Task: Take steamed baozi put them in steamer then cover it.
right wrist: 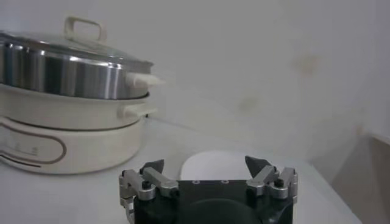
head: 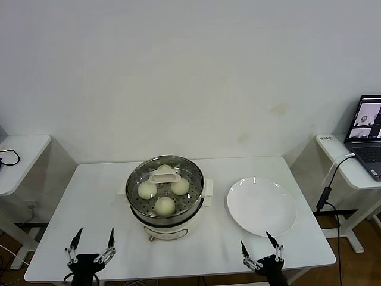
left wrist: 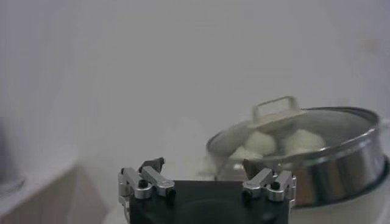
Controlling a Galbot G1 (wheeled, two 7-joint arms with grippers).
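At the near edge of the table (head: 89,196), to the left of the steamer (head: 165,221), the left gripper (head: 92,239) is hovering with its two fingers spread wide apart and nothing between them. In the left wrist view the same gripper (left wrist: 203,167) is showing its fingertips parted, with the steamer (left wrist: 341,170) sitting well beyond them.

On the other side of the steamer, the right gripper (head: 259,245) is hanging at the near table edge, its fingers also spread and holding nothing. Its wrist view is showing the gripper (right wrist: 205,165) open, with the white plate (right wrist: 210,164) lying on the table just past the fingertips and the steamer (right wrist: 67,109) standing farther off.

The steamer is standing in the middle of the table, its shiny metal pot resting on a cream-white base. The glass cover (head: 165,180) is sitting on top of it, the cream handle at its centre. Through the glass the buns (head: 165,205) are lying inside on the perforated tray; three are showing clearly and a fourth is peeking out behind the handle.

The plate (head: 262,205) is lying bare to the right of the steamer, close beside it but not touching. A laptop (head: 366,134) is sitting on a side desk far to the right of the steamer.
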